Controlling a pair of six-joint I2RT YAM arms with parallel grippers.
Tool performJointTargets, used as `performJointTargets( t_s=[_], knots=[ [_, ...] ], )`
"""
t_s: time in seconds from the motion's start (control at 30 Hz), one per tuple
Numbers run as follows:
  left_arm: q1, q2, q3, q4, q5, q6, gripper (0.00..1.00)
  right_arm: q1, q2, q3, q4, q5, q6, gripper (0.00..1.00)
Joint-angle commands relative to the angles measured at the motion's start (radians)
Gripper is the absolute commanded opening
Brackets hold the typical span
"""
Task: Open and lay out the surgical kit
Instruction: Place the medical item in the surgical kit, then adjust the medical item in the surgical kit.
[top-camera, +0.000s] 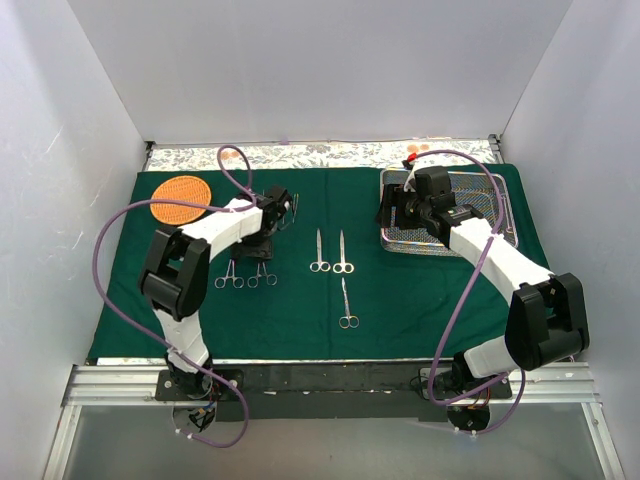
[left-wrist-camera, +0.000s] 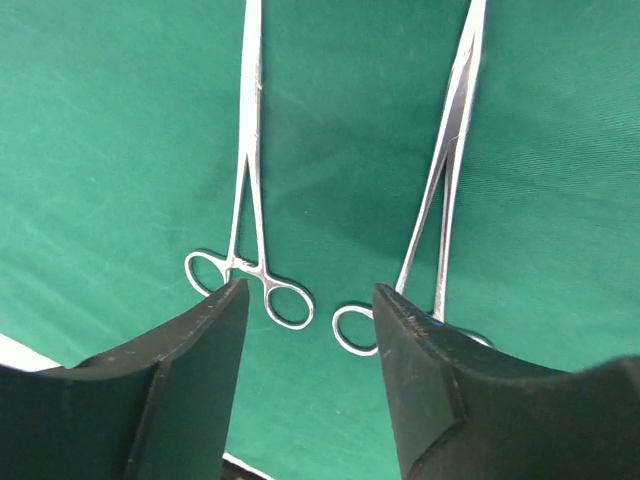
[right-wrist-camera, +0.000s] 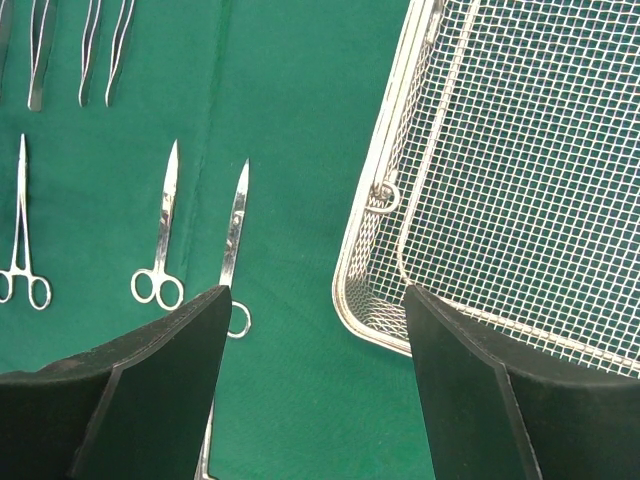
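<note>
Flanking the left hand (top-camera: 280, 206) sits an orange basket (top-camera: 181, 199).

Your left end effector (left-wrist-camera: 305, 290) points down with jaws apart; your right end effector (right-wrist-camera: 318, 295) likewise, jaws spread wide.

No legible text, label or number anywhere.

You can pass over bare cloth (top-camera: 405, 300) between the scissors (top-camera: 342, 252) and the tray (right-wrist-camera: 520, 150). On the left, basket (top-camera: 180, 198) and forceps (left-wrist-camera: 247, 180) crowd you, and tweezers (right-wrist-camera: 38, 60) seem to lie just beyond.
</note>
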Motion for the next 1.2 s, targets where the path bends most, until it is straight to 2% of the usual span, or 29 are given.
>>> performJointTargets(
  t_s=[0.0, 0.2, 0.3, 0.77, 1.17],
  knots=[
    [0.026, -0.128, -0.022, 0.105, 0.046, 0.014, 0.54, -0.009, 0.008, 0.025, 0.008, -0.006, -0.015, 0.78],
    [0.031, -0.159, -0.064, 0.211, 0.202, 0.066, 0.63, -0.013, 0.013, 0.029, -0.004, -0.006, -0.023, 0.77],
    [0.028, -0.151, -0.075, 0.251, 0.271, 0.083, 0.64, -0.015, 0.014, 0.036, -0.009, -0.006, -0.021, 0.77],
    [0.02, -0.099, -0.111, 0.261, 0.34, 0.133, 0.38, -0.015, 0.027, 0.048, -0.023, -0.014, -0.017, 0.77],
    [0.001, -0.104, -0.154, 0.267, 0.366, 0.153, 0.28, -0.015, 0.048, 0.074, -0.038, -0.024, -0.012, 0.76]
  ],
)
